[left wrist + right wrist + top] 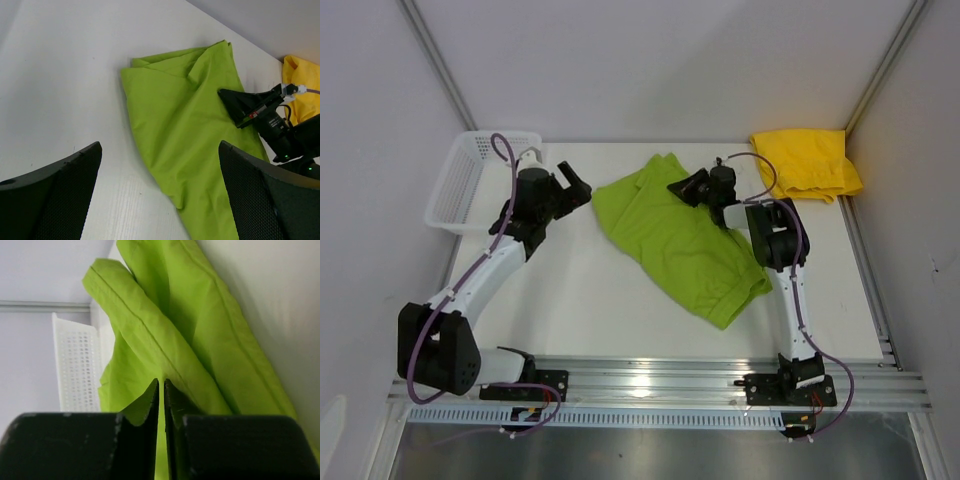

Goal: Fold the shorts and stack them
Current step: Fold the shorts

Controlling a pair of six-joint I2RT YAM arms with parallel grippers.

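Far left, the white mesh basket (480, 180) sits at the back-left corner of the surface (590, 300). Just right of it the left gripper (578, 186) hovers released, its 2 fingers (55, 195) spread wide with only bare surface and cloth showing between them, aimed toward the middle. And there they are, the lime green shorts (675, 240), sprawled across the centre of the surface on a diagonal from back-centre down to front-right, rumpled, with a loose fold at the back end. Over that back end the right gripper (161, 387) is shut empty at the green cloth: the jaws are pressed together in front of a raised ridge of fabric, a sliver of green showing in the slit between them. Far right, the yellow shorts (805, 162) lie bunched in the back-right corner against the wall, apart from the green pair.
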